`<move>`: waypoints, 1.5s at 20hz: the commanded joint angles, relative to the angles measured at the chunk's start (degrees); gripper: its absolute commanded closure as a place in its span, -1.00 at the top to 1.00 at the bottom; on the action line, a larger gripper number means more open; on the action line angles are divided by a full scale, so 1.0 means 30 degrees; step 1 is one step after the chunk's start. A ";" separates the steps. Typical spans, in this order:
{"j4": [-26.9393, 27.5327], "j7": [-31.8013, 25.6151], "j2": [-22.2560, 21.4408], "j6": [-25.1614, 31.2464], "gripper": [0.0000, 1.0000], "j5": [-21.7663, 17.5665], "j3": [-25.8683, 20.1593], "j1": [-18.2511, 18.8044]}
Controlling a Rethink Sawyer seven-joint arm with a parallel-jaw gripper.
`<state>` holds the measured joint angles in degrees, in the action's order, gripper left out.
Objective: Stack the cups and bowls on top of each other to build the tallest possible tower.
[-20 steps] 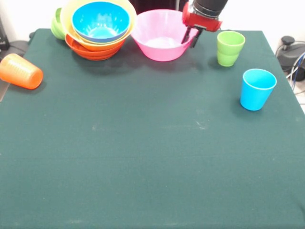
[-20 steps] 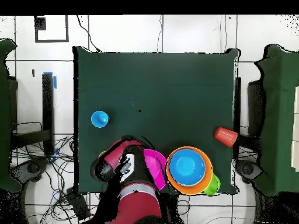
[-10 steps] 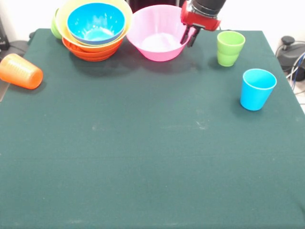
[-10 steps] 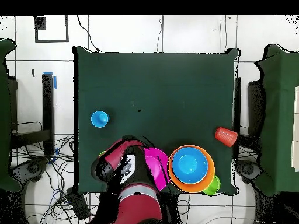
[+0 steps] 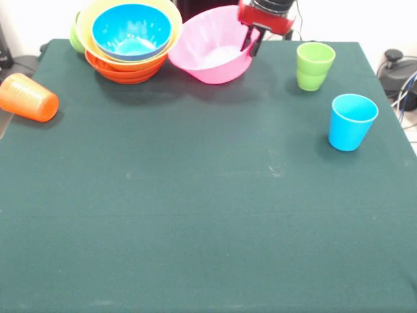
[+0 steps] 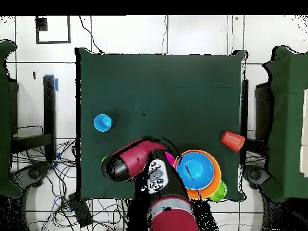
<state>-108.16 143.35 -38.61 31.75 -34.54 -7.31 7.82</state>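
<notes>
My gripper (image 5: 251, 44) is shut on the right rim of the large pink bowl (image 5: 208, 52), which hangs tilted, its left rim close to the tower. The tower (image 5: 130, 45) at the far left is a blue bowl (image 5: 131, 29) inside a large yellow bowl (image 5: 168, 18) on a red-orange bowl (image 5: 124, 73), with a lime green bowl (image 5: 75, 36) behind. The orange cup (image 5: 28, 98) lies on its side at the left. The lime green cup (image 5: 315, 65) and light blue cup (image 5: 352, 122) stand upright at the right. In the overhead view the arm (image 6: 157, 180) hides most of the pink bowl (image 6: 170, 158).
The dark green tablecloth (image 5: 208, 215) covers the whole table. Cables and a black device (image 5: 397, 72) lie beyond the right edge. Seen from overhead, the orange cup (image 6: 232, 141) lies close to the table's right edge.
My gripper has risen and moved left in the front view, lifting and tilting the pink bowl toward the tower. The tower of bowls shifted slightly left.
</notes>
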 commanded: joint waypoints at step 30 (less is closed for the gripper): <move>-0.4189 -0.7440 -0.4871 0.4337 -1.00 0.2251 -0.9657 0.8811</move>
<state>-117.29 136.38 -52.53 38.33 -26.68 -31.72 32.96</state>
